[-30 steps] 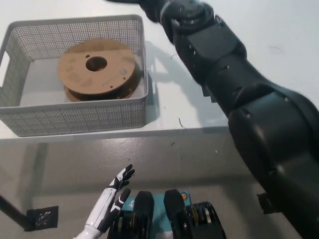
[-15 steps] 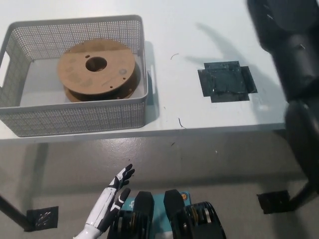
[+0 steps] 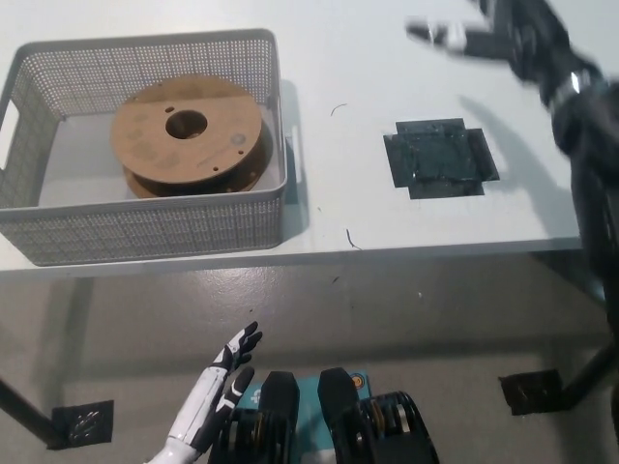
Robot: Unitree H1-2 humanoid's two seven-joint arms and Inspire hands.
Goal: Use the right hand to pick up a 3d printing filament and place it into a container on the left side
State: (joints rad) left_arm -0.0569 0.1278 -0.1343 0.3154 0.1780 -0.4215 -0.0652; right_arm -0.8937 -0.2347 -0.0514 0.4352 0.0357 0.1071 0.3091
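A: Filament spool (image 3: 187,136)?
B: Flat in the mesh basket (image 3: 145,227), bench (image 3: 338,58) left.
A: Right hand (image 3: 503,39)?
B: Far right, well apart, blurred; grip unreadable. Left hand (image 3: 221,379) low, fingers spread, empty.

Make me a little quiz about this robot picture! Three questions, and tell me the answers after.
1. True or false: the brown filament spool lies flat inside the grey mesh basket.
2. What is stuck on the white table to the right of the basket? A) a dark square patch B) a red ball C) a blue cup
3. Fill in the missing word: the white left hand hangs low, below the table's edge, with its fingers ____.

Key
1. True.
2. A, the dark patch.
3. Apart; it holds nothing. The black right hand is up at the top right, blurred, also holding nothing.
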